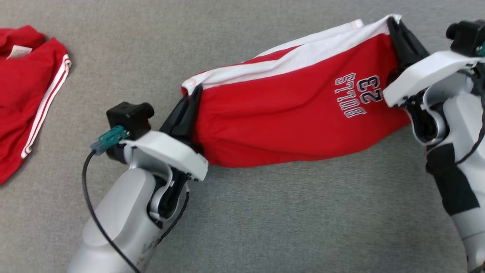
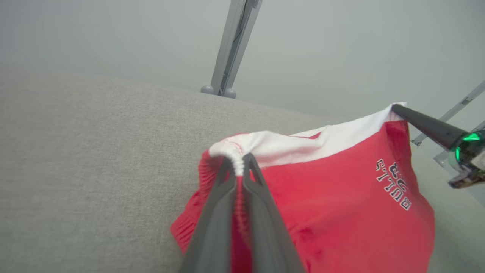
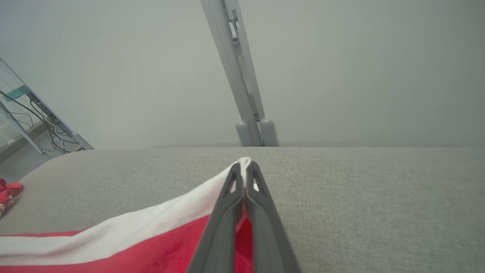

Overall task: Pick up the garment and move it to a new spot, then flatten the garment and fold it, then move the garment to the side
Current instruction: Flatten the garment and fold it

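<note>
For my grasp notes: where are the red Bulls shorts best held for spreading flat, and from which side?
At both ends of the white-banded edge, one end effector per end, from the near side. Left end effector and right end effector pinch there now, and the shorts stretch wide between them.

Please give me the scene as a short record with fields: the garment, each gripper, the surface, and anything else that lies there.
garment: red shorts with a white band and a "BULLS 23" print
left gripper: shut on one corner of the white band
right gripper: shut on the opposite corner
garment state: stretched between both grippers, not folded
surface: grey fabric surface
other: second red garment with white stripes, lying apart at the robot's left
</note>
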Controlling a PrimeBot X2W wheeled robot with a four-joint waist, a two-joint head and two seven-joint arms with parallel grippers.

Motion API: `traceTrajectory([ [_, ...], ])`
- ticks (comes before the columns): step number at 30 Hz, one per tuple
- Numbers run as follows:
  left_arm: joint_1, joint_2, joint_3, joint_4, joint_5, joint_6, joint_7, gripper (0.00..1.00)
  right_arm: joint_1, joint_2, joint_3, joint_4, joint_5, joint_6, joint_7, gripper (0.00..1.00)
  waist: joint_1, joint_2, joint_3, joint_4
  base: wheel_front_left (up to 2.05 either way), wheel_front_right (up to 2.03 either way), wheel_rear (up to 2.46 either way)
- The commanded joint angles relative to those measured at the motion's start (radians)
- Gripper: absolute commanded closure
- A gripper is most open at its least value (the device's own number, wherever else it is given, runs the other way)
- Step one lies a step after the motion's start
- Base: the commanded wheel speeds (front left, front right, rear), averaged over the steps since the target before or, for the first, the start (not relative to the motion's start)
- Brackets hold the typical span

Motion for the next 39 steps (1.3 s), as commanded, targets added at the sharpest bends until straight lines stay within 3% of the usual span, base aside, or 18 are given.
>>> traceTrajectory([
  [1, -0.034, -0.012, 0.000, 0.031, -0.008, -0.016, -0.013, 1.00, -0.038, -0.011, 0.009, 0.046, 0.004, 0.002, -0.019, 1.00, 0.0000, -0.0001, 0.043, 0.042, 0.00, 0.00, 0.00],
  [7, -0.122, -0.067, -0.021, 0.168, -0.013, -0.052, -0.053, 1.00, -0.147, -0.033, 0.065, 0.228, 0.037, 0.002, -0.067, 1.00, 0.0000, -0.0001, 0.079, 0.080, 0.00, 0.00, 0.00],
  [14, -0.179, -0.092, -0.042, 0.266, -0.023, -0.085, -0.086, 0.99, -0.202, -0.039, 0.141, 0.347, 0.079, 0.002, -0.107, 1.00, 0.0000, -0.0001, 0.094, 0.094, 0.00, 0.00, 0.00],
  [15, -0.183, -0.094, -0.044, 0.276, -0.024, -0.087, -0.091, 0.71, -0.202, -0.036, 0.154, 0.355, 0.086, 0.002, -0.117, 1.00, 0.0000, -0.0001, 0.091, 0.091, 0.00, 0.00, 0.00],
  [16, -0.183, -0.095, -0.045, 0.287, -0.026, -0.091, -0.094, 0.36, -0.201, -0.034, 0.166, 0.361, 0.092, 0.002, -0.126, 0.79, 0.0000, -0.0001, 0.084, 0.088, 0.00, 0.00, 0.00],
  [17, -0.181, -0.095, -0.047, 0.297, -0.022, -0.090, -0.099, 0.00, -0.195, -0.033, 0.182, 0.366, 0.096, 0.002, -0.138, 0.01, 0.0000, -0.0001, 0.076, 0.083, 0.00, 0.00, 0.00],
  [23, -0.127, -0.060, -0.053, 0.318, 0.009, -0.058, -0.120, 0.00, -0.131, -0.029, 0.262, 0.361, 0.103, 0.002, -0.190, 0.00, 0.0000, -0.0001, -0.001, 0.039, 0.00, 0.00, 0.00],
  [29, -0.041, 0.011, -0.032, 0.256, 0.051, 0.022, -0.141, 0.00, -0.035, -0.058, 0.297, 0.284, 0.095, 0.002, -0.213, 0.00, 0.0000, -0.0001, -0.075, -0.014, 0.00, 0.00, 0.00],
  [33, 0.054, 0.076, -0.001, 0.146, 0.089, 0.103, -0.152, 0.00, 0.099, -0.087, 0.210, 0.116, 0.029, 0.002, -0.212, 0.00, 0.0000, -0.0001, -0.135, -0.053, 0.00, 0.00, 0.00],
  [39, 0.175, 0.144, 0.028, 0.000, 0.126, 0.177, -0.156, 0.00, 0.304, -0.074, 0.076, -0.077, -0.082, 0.002, -0.212, 0.00, 0.0000, -0.0001, -0.204, -0.090, 0.00, 0.00, 0.00],
])
